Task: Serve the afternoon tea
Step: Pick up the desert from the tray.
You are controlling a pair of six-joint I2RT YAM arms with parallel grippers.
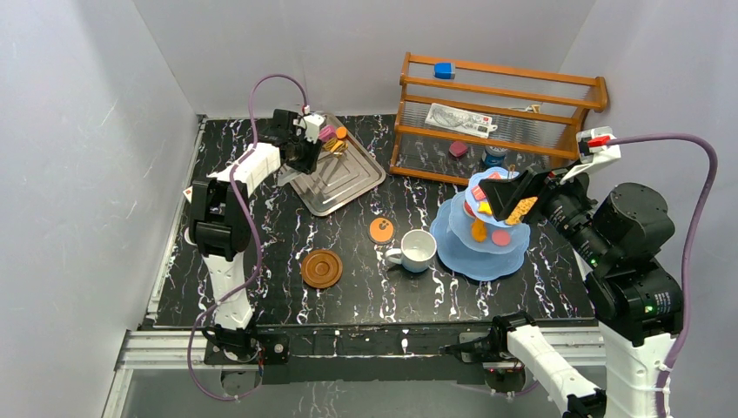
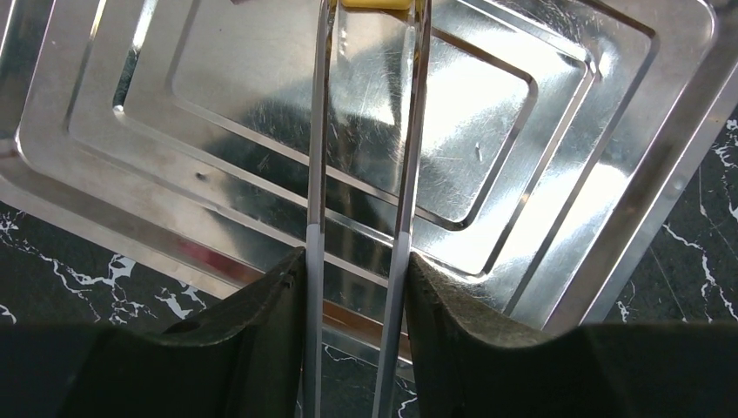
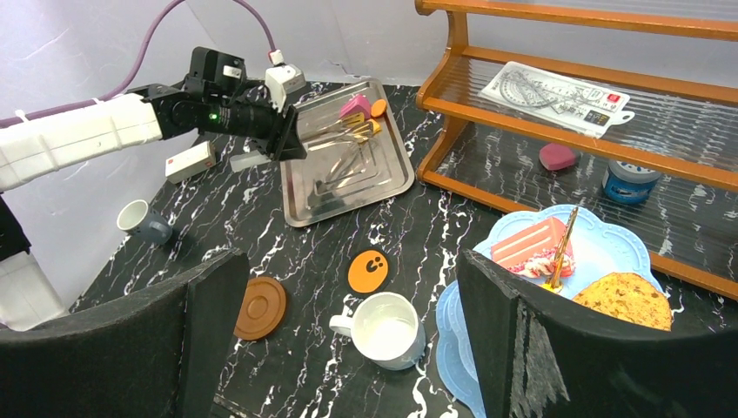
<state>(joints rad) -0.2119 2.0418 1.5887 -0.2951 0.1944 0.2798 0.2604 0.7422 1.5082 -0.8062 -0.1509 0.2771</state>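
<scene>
The tongs [image 2: 318, 174] are clenched in the left gripper [image 2: 357, 270] over the tray [image 2: 609, 174] at the desk's far-left; a pastry [image 2: 376, 3], seemingly pinched, must be carried to the stand [image 3: 609, 252]; the right gripper [image 3: 348, 261] is spread empty

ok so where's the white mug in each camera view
top external: white mug just right of centre, beside the light-blue three-tier stand.
left wrist: not in it.
right wrist: white mug at bottom centre.
shared landmark: the silver tray, in all three views.
</scene>
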